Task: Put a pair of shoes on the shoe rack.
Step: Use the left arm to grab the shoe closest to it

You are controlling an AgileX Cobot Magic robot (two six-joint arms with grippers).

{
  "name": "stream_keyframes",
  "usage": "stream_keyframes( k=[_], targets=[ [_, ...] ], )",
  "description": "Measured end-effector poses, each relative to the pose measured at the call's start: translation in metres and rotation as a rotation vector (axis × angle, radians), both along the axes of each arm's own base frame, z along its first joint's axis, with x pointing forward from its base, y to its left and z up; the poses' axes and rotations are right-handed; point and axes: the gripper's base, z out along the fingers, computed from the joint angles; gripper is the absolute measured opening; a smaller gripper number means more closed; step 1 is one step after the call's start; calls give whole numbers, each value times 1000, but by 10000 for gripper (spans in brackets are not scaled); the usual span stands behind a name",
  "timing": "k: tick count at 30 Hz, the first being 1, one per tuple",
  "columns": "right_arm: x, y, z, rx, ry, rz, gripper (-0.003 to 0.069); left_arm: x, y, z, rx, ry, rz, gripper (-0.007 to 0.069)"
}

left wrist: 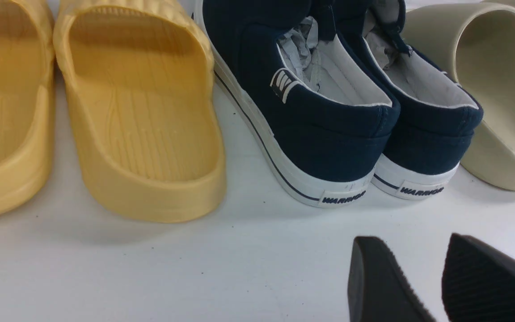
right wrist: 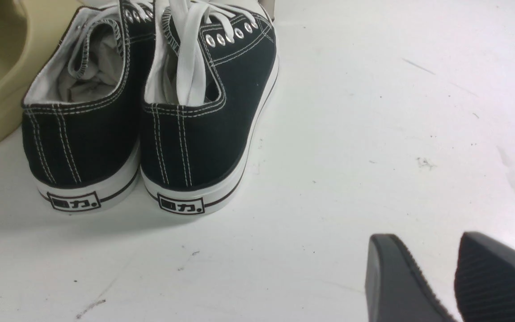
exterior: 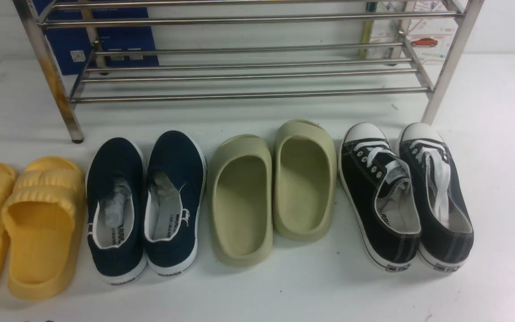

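Observation:
Two navy-blue slip-on shoes, the left one (exterior: 115,210) and the right one (exterior: 175,201), stand side by side on the white table, toes toward the steel shoe rack (exterior: 248,67) behind them. In the left wrist view their heels (left wrist: 329,147) printed "WARRIOR" face me. My left gripper (left wrist: 411,243) is open and empty, a short way behind the heels and not touching them. My right gripper (right wrist: 423,241) is open and empty over bare table, behind and to the side of the black sneakers. Neither gripper shows in the front view.
Yellow slides (exterior: 38,223) lie left of the navy shoes. Olive-green slides (exterior: 271,188) lie to their right. Black lace-up sneakers (exterior: 405,197) with white toe caps lie at the far right. Blue and white boxes (exterior: 105,40) stand behind the rack.

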Motion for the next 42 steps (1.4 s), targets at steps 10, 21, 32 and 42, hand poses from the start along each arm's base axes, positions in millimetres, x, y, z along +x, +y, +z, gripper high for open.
stream_keyframes(
  k=[10, 21, 32, 42],
  targets=[
    [0, 0, 0, 0, 0, 0, 246, 0, 0, 0, 0, 0, 0, 239],
    [0, 0, 0, 0, 0, 0, 246, 0, 1, 1, 45, -16, -6, 239],
    [0, 0, 0, 0, 0, 0, 246, 3, 7, 55, -399, -554, 94, 239],
    [0, 0, 0, 0, 0, 0, 246, -34, 20, 173, -580, -994, 90, 239]
  ],
)
